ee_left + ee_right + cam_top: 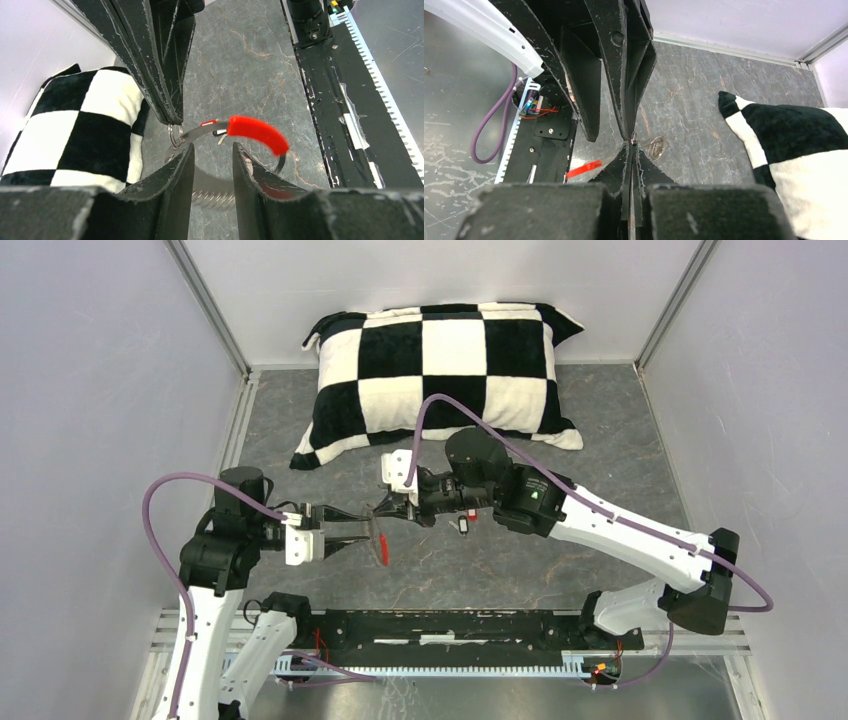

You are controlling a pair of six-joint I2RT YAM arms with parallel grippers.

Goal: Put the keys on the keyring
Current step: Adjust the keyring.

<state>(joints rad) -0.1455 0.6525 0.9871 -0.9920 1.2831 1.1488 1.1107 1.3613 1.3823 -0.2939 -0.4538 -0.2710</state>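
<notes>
The left gripper hung above the middle of the bench. Its jaws were part open at the keyring, not gripping it, and the red section curved past one fingertip. The right gripper met it tip to tip with jaws pressed together at the keyring's silvery end, holding it clear of the surface. The red-headed key and the black-and-white-headed key lay close together under the right arm. A checkered pillow filled the far edge, and bare bench lay open on both sides.
</notes>
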